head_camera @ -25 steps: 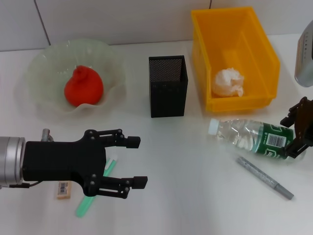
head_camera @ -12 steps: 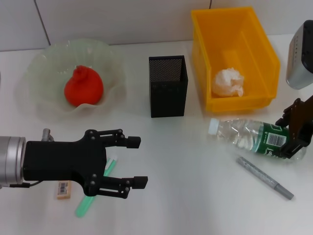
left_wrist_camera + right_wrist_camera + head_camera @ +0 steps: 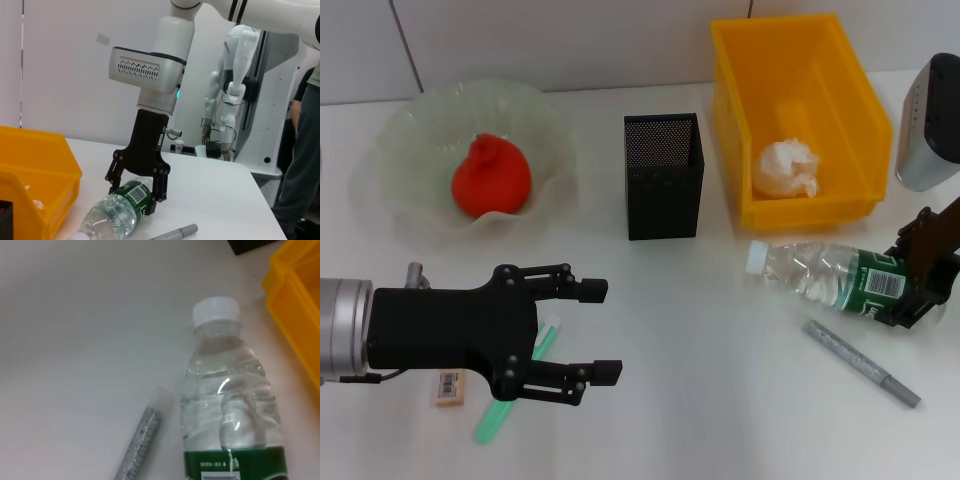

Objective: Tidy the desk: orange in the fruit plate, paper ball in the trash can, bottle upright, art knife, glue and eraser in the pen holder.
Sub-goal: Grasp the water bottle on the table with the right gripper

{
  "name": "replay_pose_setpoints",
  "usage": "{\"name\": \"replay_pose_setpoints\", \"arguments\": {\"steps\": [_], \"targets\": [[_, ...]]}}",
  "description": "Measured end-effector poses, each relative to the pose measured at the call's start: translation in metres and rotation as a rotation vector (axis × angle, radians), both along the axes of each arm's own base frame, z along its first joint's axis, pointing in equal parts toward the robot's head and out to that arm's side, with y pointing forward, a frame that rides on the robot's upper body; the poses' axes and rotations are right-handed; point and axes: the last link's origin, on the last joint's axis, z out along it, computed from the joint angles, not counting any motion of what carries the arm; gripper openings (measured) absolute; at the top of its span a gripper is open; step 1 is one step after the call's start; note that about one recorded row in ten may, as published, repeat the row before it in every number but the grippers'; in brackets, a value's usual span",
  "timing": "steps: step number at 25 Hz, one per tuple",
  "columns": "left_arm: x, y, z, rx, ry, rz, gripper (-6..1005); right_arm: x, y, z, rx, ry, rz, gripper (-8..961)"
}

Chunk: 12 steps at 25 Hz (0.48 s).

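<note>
From the head view we see one clear plastic bottle (image 3: 825, 280) with white cap and green label lying on the white desk (image 3: 720, 400) in front of the yellow bin (image 3: 800, 115); our right gripper (image 3: 920, 275) straddles its base, fingers spread. Our left gripper (image 3: 585, 330) hovers open.

The left wrist view shows a white wall (image 3: 60, 75) and another white robot (image 3: 230, 95).

The right wrist view shows one grey pen-like tool (image 3: 140, 445) beside the bottle.

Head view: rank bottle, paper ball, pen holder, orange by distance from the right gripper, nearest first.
From the right gripper, at the table's right edge:
1. bottle, lying on its side, its base between the fingers.
2. paper ball, in the yellow bin behind.
3. pen holder, centre.
4. orange, in the plate, far left.
</note>
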Motion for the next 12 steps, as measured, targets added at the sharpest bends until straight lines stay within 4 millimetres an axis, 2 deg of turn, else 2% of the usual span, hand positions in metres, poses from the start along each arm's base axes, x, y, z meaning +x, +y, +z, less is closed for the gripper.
{"name": "replay_pose_setpoints", "arguments": {"steps": [12], "targets": [[0.0004,0.0010,0.0005,0.003,0.002,-0.003,841,0.0006,0.0021,-0.0098,-0.006,-0.007,0.011,826]]}}
